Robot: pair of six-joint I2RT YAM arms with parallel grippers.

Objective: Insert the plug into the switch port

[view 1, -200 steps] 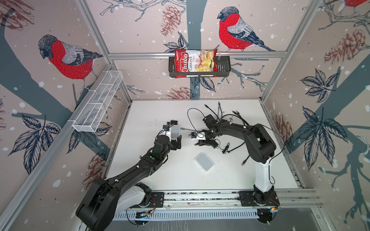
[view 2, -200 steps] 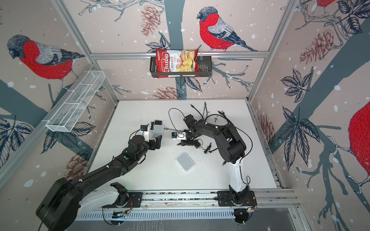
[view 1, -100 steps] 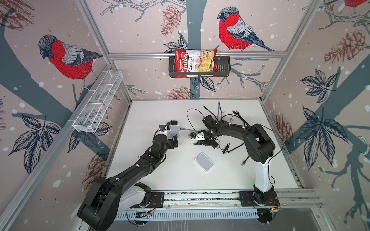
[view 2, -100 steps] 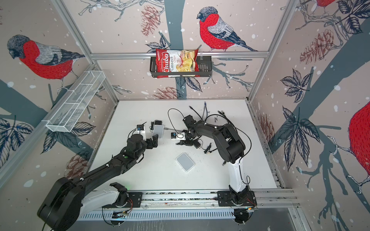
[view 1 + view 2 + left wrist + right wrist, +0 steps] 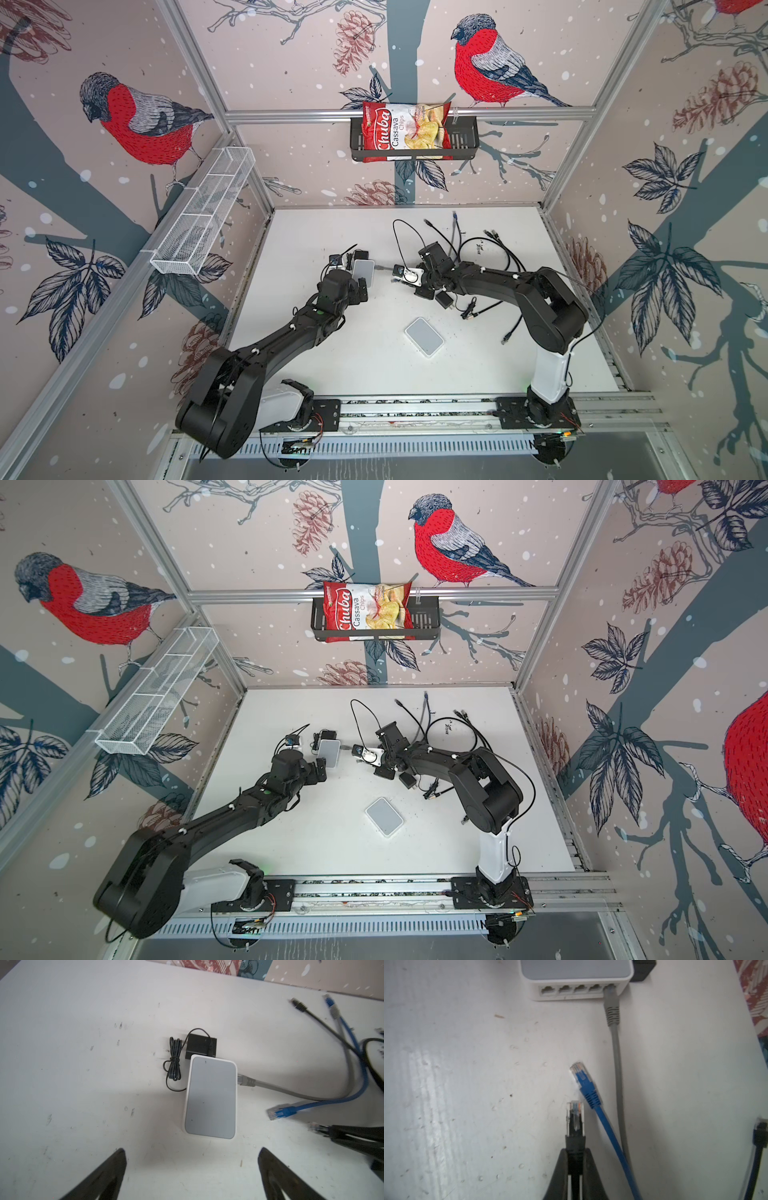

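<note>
The black plug (image 5: 575,1122) sits clamped by its boot between the right jaws, clear tip forward, aimed at the switch (image 5: 577,978) but well apart from it. Only the right wrist view shows the port face. There are five ports in a row; a gray plug (image 5: 611,1001) fills the end one nearest the black power adapter (image 5: 641,970), and the other four stand open. A blue plug (image 5: 583,1082) lies on the tabletop (image 5: 456,1084) between the held plug and the switch, just beside the gray cable.

The left wrist view hides the ports. It shows the switch's (image 5: 211,1099) gray top, the adapter (image 5: 200,1046) touching its far end with the cord bundled alongside, and the gray plug (image 5: 245,1081) entering from the side. The left jaws are spread wide with nothing between them, stopping short of the switch's near end. The blue plug (image 5: 278,1112) lies off to one side.

Both top views show what neither wrist camera does. A second switch (image 5: 424,336) (image 5: 384,816) lies alone nearer the front rail, and loose black cables are tangled behind the right arm. In these views the first switch (image 5: 363,271) (image 5: 329,752) sits between the two arms' tips, and the held plug is too small to make out.
</note>
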